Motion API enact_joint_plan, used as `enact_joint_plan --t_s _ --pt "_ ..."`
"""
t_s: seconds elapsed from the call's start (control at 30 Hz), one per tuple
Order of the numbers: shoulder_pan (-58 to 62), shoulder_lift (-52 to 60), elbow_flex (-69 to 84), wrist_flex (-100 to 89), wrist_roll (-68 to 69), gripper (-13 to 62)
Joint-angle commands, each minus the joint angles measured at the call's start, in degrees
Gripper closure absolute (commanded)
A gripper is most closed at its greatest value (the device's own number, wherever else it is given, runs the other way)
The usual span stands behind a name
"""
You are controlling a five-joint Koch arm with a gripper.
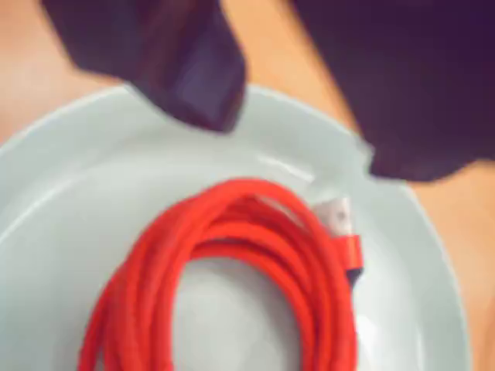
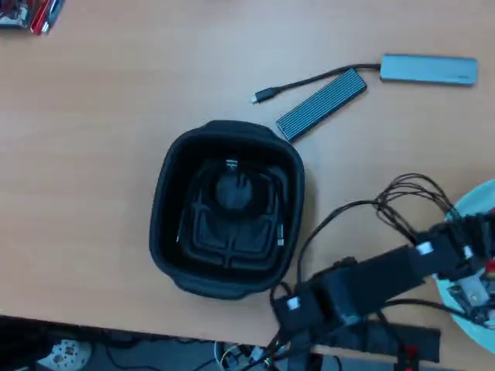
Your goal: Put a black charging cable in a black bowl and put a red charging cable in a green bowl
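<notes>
In the wrist view the red charging cable [image 1: 232, 263] lies coiled inside the green bowl [image 1: 69, 216], with its silver-tipped plug [image 1: 340, 228] at the right. My gripper [image 1: 298, 143] is open and empty just above it, its two dark fingers [image 1: 193, 77] spread apart over the bowl's far rim. In the overhead view the green bowl [image 2: 473, 202] shows at the right edge, mostly under my arm and gripper [image 2: 478, 267]. The black bowl [image 2: 166, 224] stands mid-table, and the black charging cable [image 2: 232, 188] lies coiled on its floor, hard to tell apart from it.
In the overhead view a grey hub [image 2: 429, 68] with a loose black lead and a ribbed dark grey box [image 2: 321, 104] lie behind the black bowl. My own black wires [image 2: 410, 201] loop beside the green bowl. Red pens [image 2: 42, 15] lie top left. The table's front edge runs along the bottom.
</notes>
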Motion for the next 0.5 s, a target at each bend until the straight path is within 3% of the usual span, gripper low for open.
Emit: enact_joint_plan --t_s 0.0,0.47 --pt "-2.99 4.75 -4.13 -0.26 -0.44 33.8" --pt "-35.95 14.15 2.37 -5.63 -0.79 33.7"
